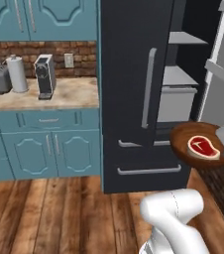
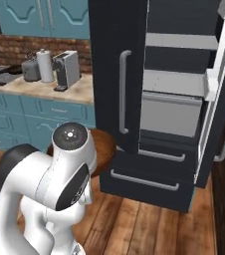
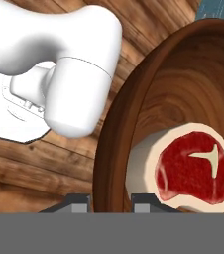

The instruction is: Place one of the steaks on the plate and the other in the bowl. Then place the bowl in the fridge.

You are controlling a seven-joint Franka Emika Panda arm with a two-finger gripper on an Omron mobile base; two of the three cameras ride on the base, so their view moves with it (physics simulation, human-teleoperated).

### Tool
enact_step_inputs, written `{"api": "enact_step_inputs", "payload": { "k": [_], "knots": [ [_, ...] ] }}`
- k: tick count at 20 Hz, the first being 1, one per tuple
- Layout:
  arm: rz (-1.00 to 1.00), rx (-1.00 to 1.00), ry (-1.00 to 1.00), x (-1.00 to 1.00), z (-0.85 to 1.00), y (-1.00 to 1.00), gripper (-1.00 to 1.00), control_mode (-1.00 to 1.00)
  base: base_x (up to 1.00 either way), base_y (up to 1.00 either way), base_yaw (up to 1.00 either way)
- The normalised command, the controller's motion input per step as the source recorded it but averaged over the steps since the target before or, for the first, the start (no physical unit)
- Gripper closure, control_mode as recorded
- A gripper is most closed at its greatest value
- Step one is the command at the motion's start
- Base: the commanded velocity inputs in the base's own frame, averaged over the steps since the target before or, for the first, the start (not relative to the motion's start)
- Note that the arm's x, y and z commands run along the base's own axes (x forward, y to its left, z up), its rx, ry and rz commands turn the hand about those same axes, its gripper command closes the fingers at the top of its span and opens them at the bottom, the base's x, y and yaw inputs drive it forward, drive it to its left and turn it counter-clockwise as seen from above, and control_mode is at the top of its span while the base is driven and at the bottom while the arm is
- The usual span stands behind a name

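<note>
**Bowl held up before the open fridge**

In the hand view the two dark fingertips (image 3: 79, 200) stand close together, one on each side of the rim of the brown wooden bowl (image 3: 183, 99), so the gripper (image 3: 111, 201) is clamped on that rim. The deep red steak (image 3: 196, 168) with its white fat edge lies inside the bowl, near the gripped side. From the left base view the bowl (image 1: 183, 141) hangs in the air above the wooden floor (image 1: 59, 213), just in front of the black fridge (image 1: 129, 74). The fridge's right door (image 2: 223, 89) stands open, showing grey shelves (image 2: 176, 82) and a drawer (image 2: 170, 114).
</note>
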Motion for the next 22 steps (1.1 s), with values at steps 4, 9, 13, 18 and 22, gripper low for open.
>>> {"api": "enact_step_inputs", "payload": {
  "k": [4,9,13,18,22],
  "knots": [
    [0.00,0.00,0.00,0.00,0.00,0.00,1.00,1.00,0.21,-0.21,-0.19],
    [0.00,0.00,0.00,0.00,0.00,0.00,1.00,1.00,0.33,-0.24,-0.21],
    [0.00,0.00,0.00,0.00,0.00,0.00,1.00,1.00,0.29,-0.47,-0.21],
    [0.00,0.00,0.00,0.00,0.00,0.00,1.00,1.00,0.34,-0.30,-0.23],
    [0.00,0.00,0.00,0.00,0.00,0.00,1.00,1.00,0.51,-0.02,-0.24]
  ]
}}
